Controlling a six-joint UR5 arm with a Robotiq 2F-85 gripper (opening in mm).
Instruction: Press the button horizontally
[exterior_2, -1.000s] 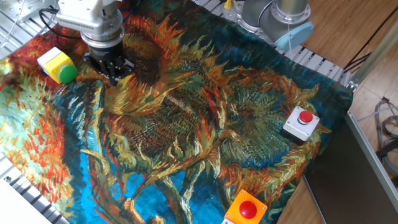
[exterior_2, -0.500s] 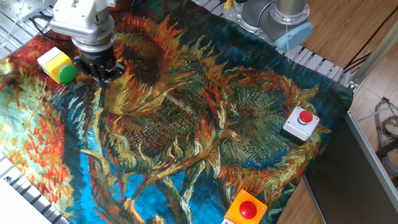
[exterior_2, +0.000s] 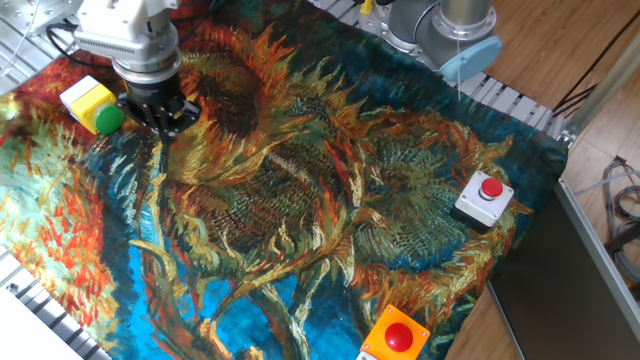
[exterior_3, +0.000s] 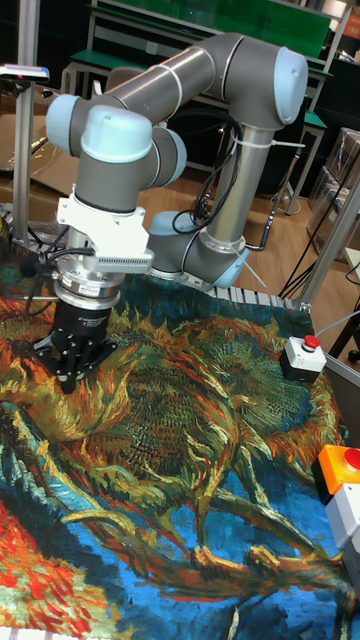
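Observation:
The button (exterior_2: 108, 118) has a round green cap facing right on a small yellow housing (exterior_2: 85, 97). It lies on its side at the far left of the sunflower cloth (exterior_2: 300, 210). My gripper (exterior_2: 163, 127) points down at the cloth just to the right of the green cap, very close to it. I cannot tell whether they touch. No view shows a gap or contact between the fingertips. In the tall fixed view the gripper (exterior_3: 68, 380) hangs low over the cloth, and the button is out of that view.
A red button on a grey-white box (exterior_2: 485, 197) stands at the right of the cloth. A red button on an orange box (exterior_2: 397, 338) sits at the front edge. The arm's base (exterior_2: 440, 30) stands at the back. The table ends at the right.
Over the last second the gripper has moved left across the cloth towards the green cap. Since half a second ago it has barely shifted. The button has stayed in place.

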